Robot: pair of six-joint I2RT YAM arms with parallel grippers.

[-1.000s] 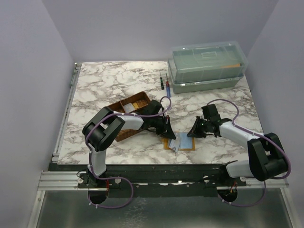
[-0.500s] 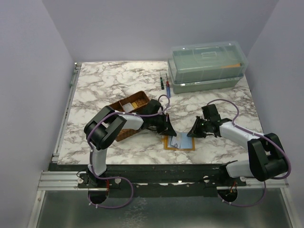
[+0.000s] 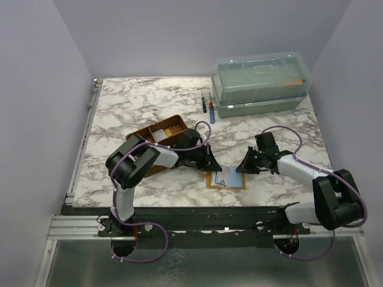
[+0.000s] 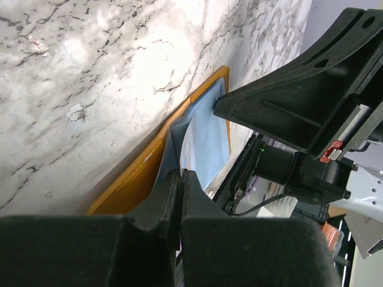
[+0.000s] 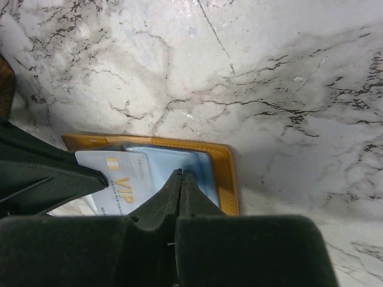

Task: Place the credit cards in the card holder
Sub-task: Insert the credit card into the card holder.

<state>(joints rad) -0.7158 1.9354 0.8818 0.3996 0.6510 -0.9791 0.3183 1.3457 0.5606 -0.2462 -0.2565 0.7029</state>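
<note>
Left pincer (image 4: 181, 174), clamped on the credit card (image 5: 119, 173), should slide it flat into the card holder (image 5: 225, 170) while the closed, empty right pincer (image 5: 179, 174) pins it

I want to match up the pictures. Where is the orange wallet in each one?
Top external: the orange wallet lies flat, a little below the picture's middle.
Left wrist: the orange wallet runs slantwise from the upper middle down to the lower left.
Right wrist: the orange wallet sits low, left of centre, partly hidden.
Shared landmark: its blue inside shows in all three.
</note>
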